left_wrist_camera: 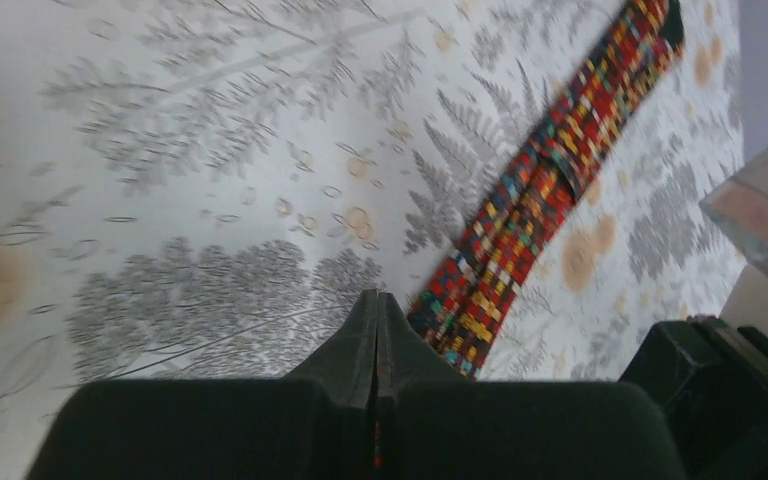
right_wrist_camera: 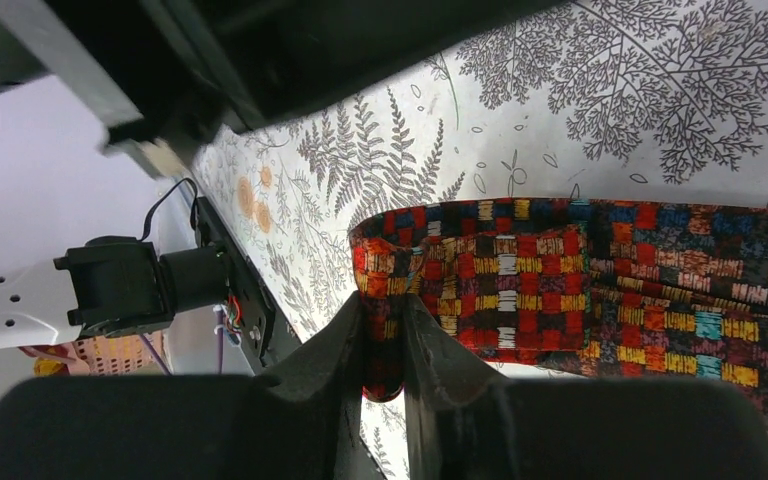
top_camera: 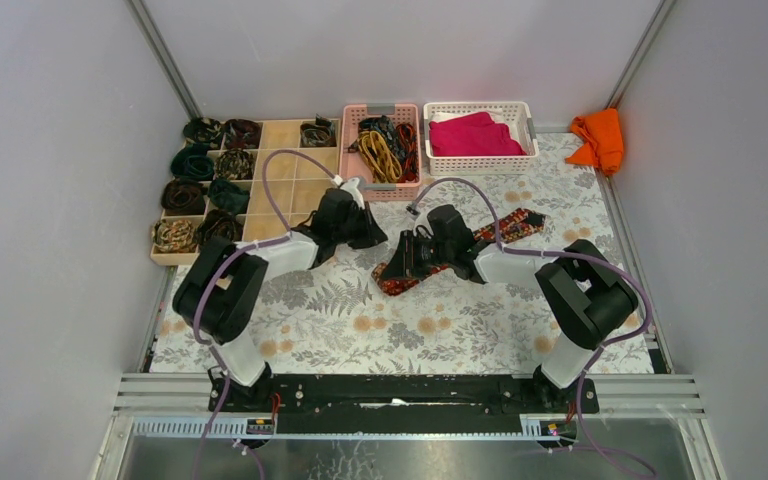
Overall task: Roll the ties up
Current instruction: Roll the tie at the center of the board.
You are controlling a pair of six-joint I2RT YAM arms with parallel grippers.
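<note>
Your right hand [right_wrist_camera: 384, 312] pinches the folded near end of the red tie [right_wrist_camera: 600, 290], left hand [left_wrist_camera: 377, 305] closed empty; next, roll it rightward.

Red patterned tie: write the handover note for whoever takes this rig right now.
Left pincer: shut, empty, beside the red patterned tie.
Right pincer: shut on that tie's folded end; the rest lies flat on the mat.
Done: rolled ties fill many compartments of the organizer.
Left: roll this tie, store it, then do the loose ties in the pink basket.
</note>
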